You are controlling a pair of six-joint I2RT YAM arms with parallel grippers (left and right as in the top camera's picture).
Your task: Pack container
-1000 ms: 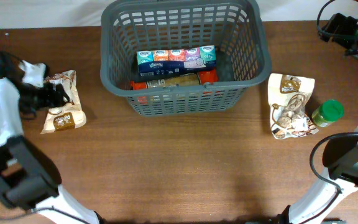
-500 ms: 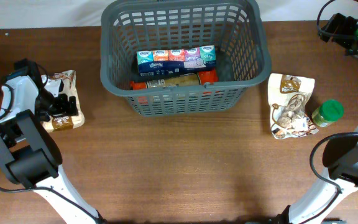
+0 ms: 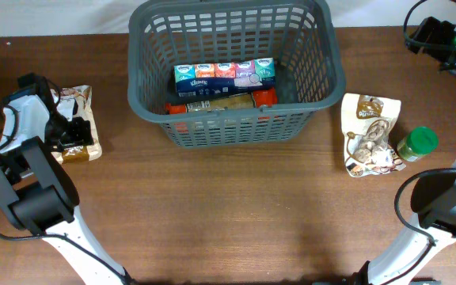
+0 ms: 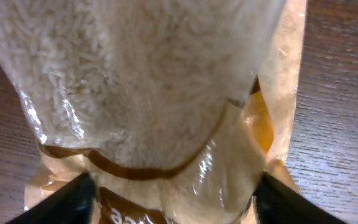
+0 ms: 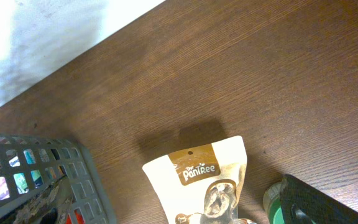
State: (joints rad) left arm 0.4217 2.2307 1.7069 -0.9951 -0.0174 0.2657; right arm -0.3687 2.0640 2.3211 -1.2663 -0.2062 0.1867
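Your left gripper [image 4: 176, 200] straddles the bag [image 4: 166, 81]; I can't tell if it's clamped. Centre it in the jaws, then squeeze firmly.

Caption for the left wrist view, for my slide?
Left gripper straddling a clear rice bag on the wooden table.

The brown-and-white pouch [image 5: 197, 180] reads roughly "PaniRee"; tissue packs [image 3: 224, 75] in the container [image 3: 324, 95] carry a "Kleenex" logo.

Matt grey plastic container [image 3: 236, 131] on dark, grained wood table [image 3: 228, 214]; glossy, crinkled clear-film rice bag [image 4: 166, 93].
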